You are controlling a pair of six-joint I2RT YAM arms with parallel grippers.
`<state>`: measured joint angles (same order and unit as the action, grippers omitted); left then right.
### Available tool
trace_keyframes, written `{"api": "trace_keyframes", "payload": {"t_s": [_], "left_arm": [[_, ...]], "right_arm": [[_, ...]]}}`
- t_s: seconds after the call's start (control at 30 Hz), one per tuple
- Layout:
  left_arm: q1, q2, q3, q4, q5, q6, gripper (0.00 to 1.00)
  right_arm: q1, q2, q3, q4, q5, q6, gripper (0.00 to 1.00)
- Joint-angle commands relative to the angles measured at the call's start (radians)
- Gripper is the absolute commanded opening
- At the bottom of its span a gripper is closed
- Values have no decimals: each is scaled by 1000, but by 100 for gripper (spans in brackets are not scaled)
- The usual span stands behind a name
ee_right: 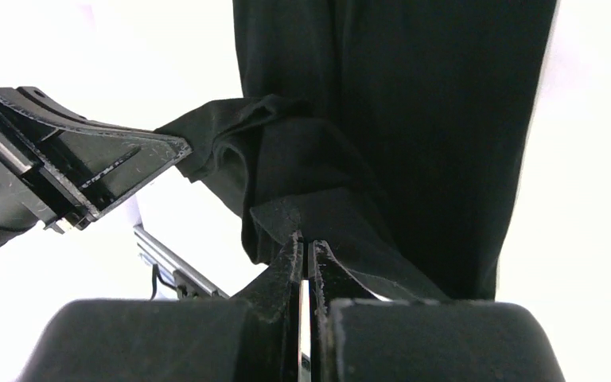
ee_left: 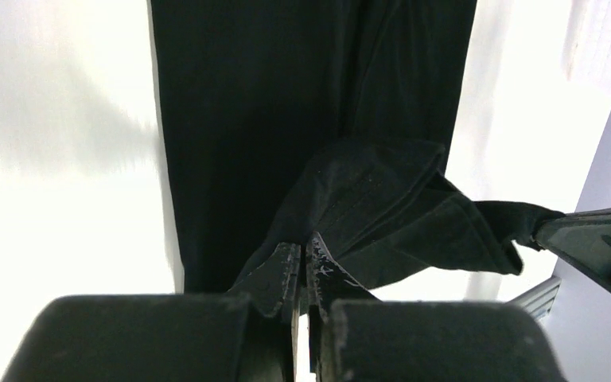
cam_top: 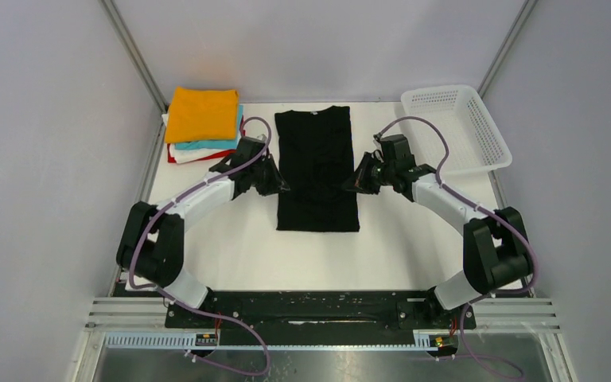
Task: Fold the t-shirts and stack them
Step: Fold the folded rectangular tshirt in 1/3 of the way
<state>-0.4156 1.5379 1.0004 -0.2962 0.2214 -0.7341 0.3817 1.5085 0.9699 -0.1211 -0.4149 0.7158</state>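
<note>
Black shirt [cam_top: 317, 167]: we see soft matte cloth folded into a long narrow rectangle, collar at the far end, in the middle of the white desk [cam_top: 239, 247].
Left pincer [ee_left: 304, 251]: clenched on a bunched fold at the black shirt's left edge.
Right pincer [ee_right: 305, 245]: clenched on the right edge; a rumpled ridge of cloth runs between the two.
Folded stack: neat rectangles at the far left, orange shirt [cam_top: 202, 114] on top, then turquoise shirt [cam_top: 223, 145], white shirt [cam_top: 187, 149], red shirt [cam_top: 177, 158].
Basket [cam_top: 477, 151]: white plastic mesh, rectangular, far right.
</note>
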Motion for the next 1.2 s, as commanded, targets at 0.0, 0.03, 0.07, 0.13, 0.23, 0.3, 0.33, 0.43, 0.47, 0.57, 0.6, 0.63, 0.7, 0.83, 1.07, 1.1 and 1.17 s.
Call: {"api": "trace_keyframes", "payload": {"t_s": [0.0, 0.03, 0.07, 0.13, 0.23, 0.3, 0.33, 0.43, 0.47, 0.57, 0.6, 0.63, 0.7, 0.83, 1.07, 1.1, 1.17], "left_arm": [[24, 88, 132, -1, 5, 46, 0], [31, 119, 157, -12, -3, 50, 0], [35, 141, 179, -19, -15, 50, 0], [45, 181, 215, -28, -35, 55, 0], [61, 240, 272, -42, -43, 59, 0], [69, 275, 301, -48, -37, 60, 0], [73, 292, 315, -51, -33, 60, 0], [81, 330, 347, -57, -39, 59, 0], [82, 337, 353, -56, -50, 58, 0], [91, 363, 375, -58, -65, 56, 0], [94, 371, 384, -60, -65, 56, 0], [98, 380, 390, -63, -67, 56, 2], [102, 393, 402, -63, -75, 55, 5], [113, 403, 429, -64, -83, 53, 23], [120, 238, 313, -22, -61, 47, 97], [120, 196, 264, 0, -63, 46, 99], [120, 122, 187, 31, -64, 43, 99]], "right_arm": [[-40, 82, 99, 15, -38, -45, 0], [-49, 113, 124, 16, -55, -46, 0], [-57, 139, 144, 17, -72, -52, 0], [-81, 180, 174, 20, -88, -55, 0], [-105, 238, 227, 13, -101, -72, 0], [-117, 275, 258, 5, -114, -86, 0], [-121, 291, 270, 4, -118, -92, 0], [-137, 345, 307, 8, -130, -120, 0], [-144, 364, 317, 11, -134, -120, 0], [-163, 413, 342, 39, -153, -105, 1], [-167, 429, 353, 44, -160, -105, 2], [-172, 447, 370, 45, -171, -105, 3], [-180, 479, 404, 44, -196, -105, 6], [-190, 535, 482, 16, -221, -112, 18], [-193, 450, 445, -66, -149, -166, 99], [-193, 427, 414, -67, -143, -171, 99], [-192, 375, 339, -46, -136, -166, 100]]}}
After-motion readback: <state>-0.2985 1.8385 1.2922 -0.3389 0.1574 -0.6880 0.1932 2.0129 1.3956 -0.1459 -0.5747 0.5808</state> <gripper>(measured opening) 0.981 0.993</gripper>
